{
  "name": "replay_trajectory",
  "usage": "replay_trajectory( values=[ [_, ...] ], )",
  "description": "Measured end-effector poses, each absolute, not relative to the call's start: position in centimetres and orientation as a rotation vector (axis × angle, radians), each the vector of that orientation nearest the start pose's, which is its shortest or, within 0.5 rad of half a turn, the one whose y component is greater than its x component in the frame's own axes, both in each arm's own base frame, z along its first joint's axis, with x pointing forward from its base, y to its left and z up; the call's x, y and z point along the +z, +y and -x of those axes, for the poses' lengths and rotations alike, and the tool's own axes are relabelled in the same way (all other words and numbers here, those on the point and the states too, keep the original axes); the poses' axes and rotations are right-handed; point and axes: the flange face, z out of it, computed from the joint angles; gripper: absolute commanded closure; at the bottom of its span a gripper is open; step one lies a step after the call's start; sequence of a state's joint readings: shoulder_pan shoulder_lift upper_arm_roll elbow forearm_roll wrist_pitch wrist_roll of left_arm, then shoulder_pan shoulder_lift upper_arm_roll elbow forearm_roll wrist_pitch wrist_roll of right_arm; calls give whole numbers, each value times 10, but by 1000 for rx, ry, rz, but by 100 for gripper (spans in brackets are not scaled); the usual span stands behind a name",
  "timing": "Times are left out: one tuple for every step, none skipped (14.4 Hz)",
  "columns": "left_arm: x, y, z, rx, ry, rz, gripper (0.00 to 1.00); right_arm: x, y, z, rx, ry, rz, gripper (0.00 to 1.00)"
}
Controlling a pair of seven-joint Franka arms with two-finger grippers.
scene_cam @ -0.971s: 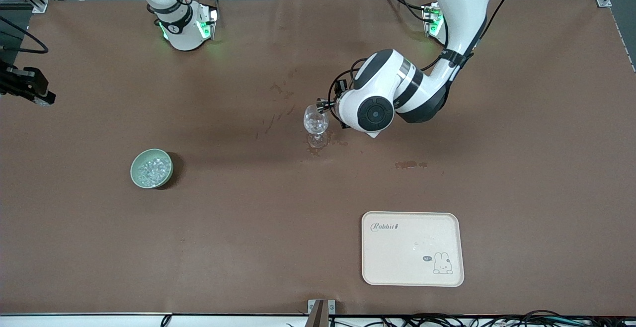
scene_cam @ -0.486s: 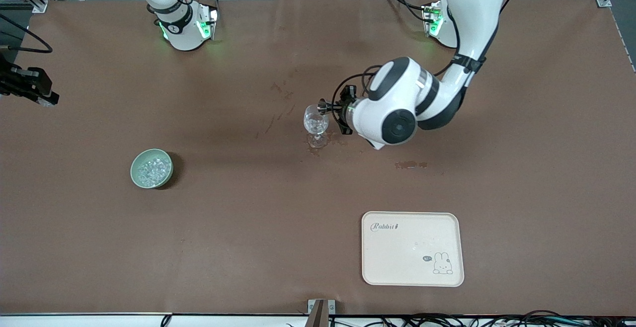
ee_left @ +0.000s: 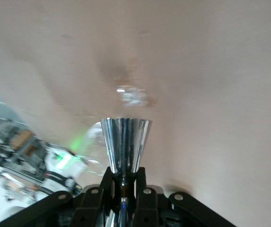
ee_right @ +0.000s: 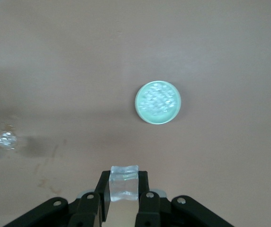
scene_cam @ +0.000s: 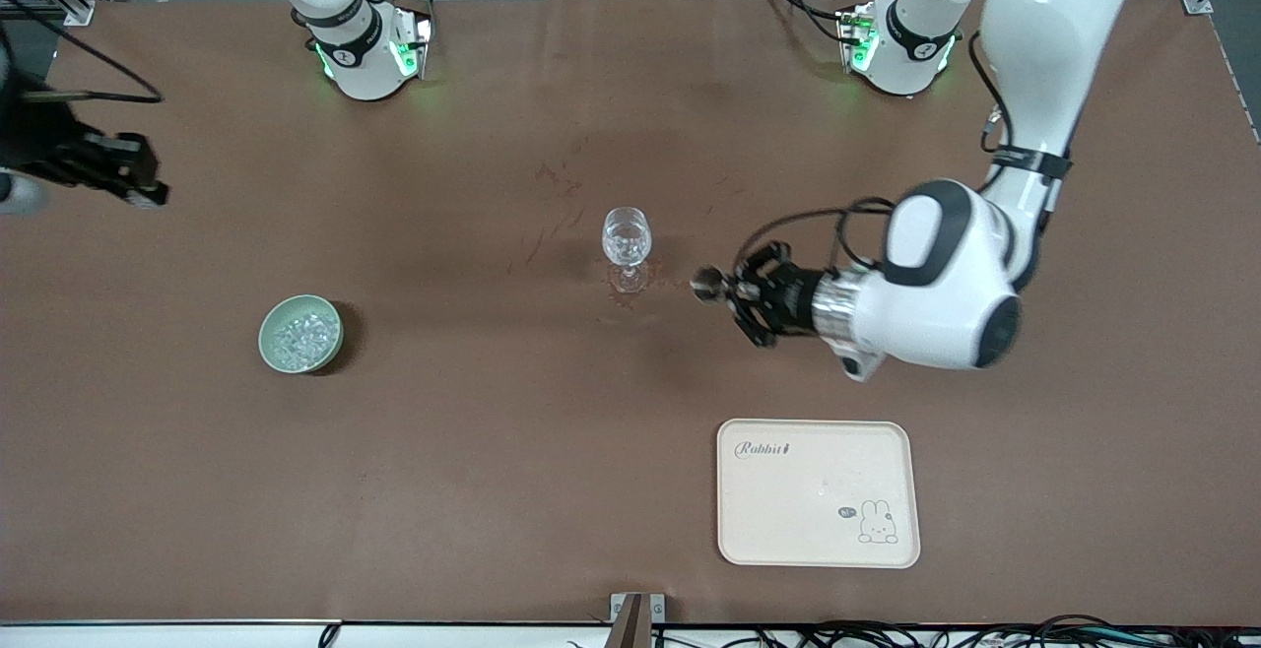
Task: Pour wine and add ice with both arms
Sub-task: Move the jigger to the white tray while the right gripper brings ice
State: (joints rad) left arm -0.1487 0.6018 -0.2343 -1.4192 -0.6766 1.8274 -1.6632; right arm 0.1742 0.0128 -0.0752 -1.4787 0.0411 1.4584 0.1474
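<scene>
Notably, your right gripper point(ee_right: 124, 183) pinched one ice cube point(ee_right: 124, 190) over the desk's edge at the right arm's end. The glass point(scene_cam: 628, 236) stood mid-desk, well apart, toward the left arm's end. More ice point(scene_cam: 299, 336) lay in the bowl point(scene_cam: 268, 325). Your left gripper point(scene_cam: 729, 289), clamped on a silver cup point(ee_left: 125, 142), hung just beside the glass.

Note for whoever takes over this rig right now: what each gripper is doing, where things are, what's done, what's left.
Left gripper: jaws shut on a steel cup, in the air beside the stemmed glass.
Right gripper: jaws shut on one ice cube, high over the right arm's end of the table.
More ice lies in the pale green bowl; the tray is nearest the front camera.
Done: cube picked.
Left: drop it in the glass. Whether wine is poured cannot be told.
</scene>
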Motion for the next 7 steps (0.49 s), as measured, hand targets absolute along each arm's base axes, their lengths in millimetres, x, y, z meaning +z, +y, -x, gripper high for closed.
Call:
replay_trajectory(
  values=[
    [359, -259, -660, 1222, -2272, 2278, 99, 651, 89, -540, 60, 85, 3105, 99],
    [353, -240, -673, 1189, -2330, 2308, 99, 651, 122, -534, 62, 102, 3107, 100],
    [344, -225, -684, 1149, -2384, 2333, 99, 649, 157, -527, 66, 122, 3109, 100],
    [333, -212, -693, 1113, -2434, 2350, 99, 645, 190, -520, 60, 145, 3109, 100],
    [322, -202, -701, 1087, -2483, 2359, 99, 638, 221, -515, 51, 167, 3108, 100],
    [311, -193, -708, 1079, -2528, 2364, 99, 629, 249, -511, 54, 176, 3110, 100],
    [301, -188, -714, 1078, -2566, 2373, 99, 616, 273, -508, 75, 178, 3111, 99]
  ],
)
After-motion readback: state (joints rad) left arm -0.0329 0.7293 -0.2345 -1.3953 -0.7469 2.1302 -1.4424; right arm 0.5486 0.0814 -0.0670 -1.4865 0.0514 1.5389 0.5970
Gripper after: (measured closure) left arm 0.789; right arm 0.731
